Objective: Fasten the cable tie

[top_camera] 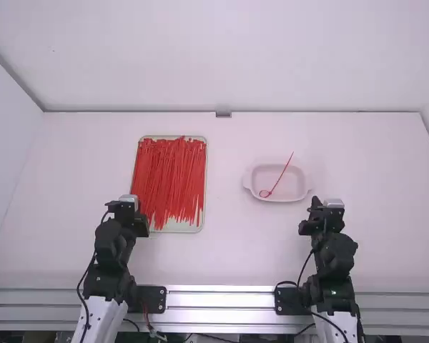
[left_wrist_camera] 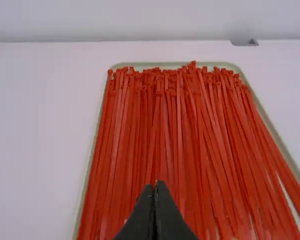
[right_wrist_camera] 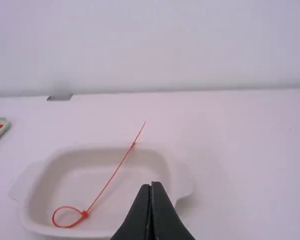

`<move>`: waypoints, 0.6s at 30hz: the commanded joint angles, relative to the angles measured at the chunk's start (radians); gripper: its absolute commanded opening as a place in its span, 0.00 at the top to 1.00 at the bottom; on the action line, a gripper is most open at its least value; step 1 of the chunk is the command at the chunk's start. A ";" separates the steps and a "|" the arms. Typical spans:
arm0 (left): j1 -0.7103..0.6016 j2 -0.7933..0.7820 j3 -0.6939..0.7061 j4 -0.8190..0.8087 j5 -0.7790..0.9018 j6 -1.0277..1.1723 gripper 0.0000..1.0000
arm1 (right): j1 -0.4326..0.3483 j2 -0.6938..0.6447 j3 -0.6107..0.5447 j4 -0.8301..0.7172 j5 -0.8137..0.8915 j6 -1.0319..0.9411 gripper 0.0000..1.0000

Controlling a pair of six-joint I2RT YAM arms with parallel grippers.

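Note:
A pale tray (top_camera: 203,153) (left_wrist_camera: 97,150) left of the table's middle holds a great many loose red cable ties (top_camera: 170,182) (left_wrist_camera: 185,150) laid lengthwise. A white dish (top_camera: 298,191) (right_wrist_camera: 177,172) to its right holds one red cable tie (top_camera: 277,181) (right_wrist_camera: 110,177) fastened into a small loop, its tail sticking out over the far rim. My left gripper (top_camera: 129,207) (left_wrist_camera: 155,186) is shut with nothing in it, at the tray's near end. My right gripper (top_camera: 323,209) (right_wrist_camera: 151,187) is shut and empty, just short of the dish's near right side.
White table (top_camera: 343,143) with walls on three sides. A small grey bracket (top_camera: 223,113) sits at the far edge. A metal rail (top_camera: 214,296) runs along the near edge by the arm bases.

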State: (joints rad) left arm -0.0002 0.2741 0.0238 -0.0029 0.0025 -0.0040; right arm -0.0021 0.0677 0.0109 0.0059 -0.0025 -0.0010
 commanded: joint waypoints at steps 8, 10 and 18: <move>0.000 -0.131 -0.024 0.003 -0.002 0.004 1.00 | 0.002 -0.068 -0.011 -0.006 0.002 0.001 1.00; 0.000 -0.154 -0.024 0.003 -0.002 0.004 1.00 | 0.002 -0.068 -0.011 -0.006 0.002 0.001 1.00; 0.000 -0.239 -0.024 0.003 -0.002 0.004 1.00 | 0.002 -0.068 -0.011 -0.006 0.002 0.001 1.00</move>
State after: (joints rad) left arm 0.0002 0.0540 0.0101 0.0036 0.0021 -0.0036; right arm -0.0021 0.0082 0.0109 0.0063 -0.0025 -0.0055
